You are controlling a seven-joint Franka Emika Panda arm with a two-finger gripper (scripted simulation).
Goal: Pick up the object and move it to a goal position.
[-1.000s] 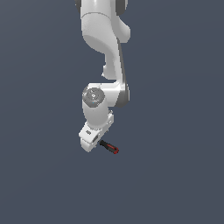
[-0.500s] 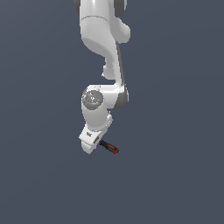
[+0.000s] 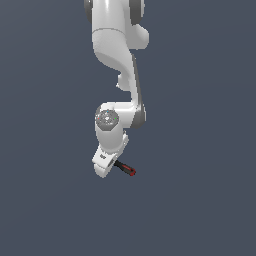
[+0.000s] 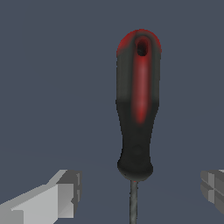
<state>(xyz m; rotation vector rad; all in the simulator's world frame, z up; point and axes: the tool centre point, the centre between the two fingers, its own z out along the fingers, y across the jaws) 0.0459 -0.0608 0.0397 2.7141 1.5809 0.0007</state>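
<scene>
The object is a small screwdriver (image 4: 136,109) with a black-and-red handle and a thin dark shaft. In the wrist view it lies on the dark grey floor, its shaft running between my two fingers. My gripper (image 4: 136,194) is open: one grey finger (image 4: 59,197) and the other finger (image 4: 213,187) stand wide apart on either side of the shaft, touching nothing. In the exterior view the white gripper (image 3: 106,169) is low over the floor and the screwdriver's handle (image 3: 127,169) sticks out toward that view's right; the shaft is hidden under the hand.
Only the flat dark grey floor (image 3: 200,200) and the white arm (image 3: 117,55) rising above the hand are visible.
The gripper has come down a little toward the screwdriver. The screwdriver has not moved.
</scene>
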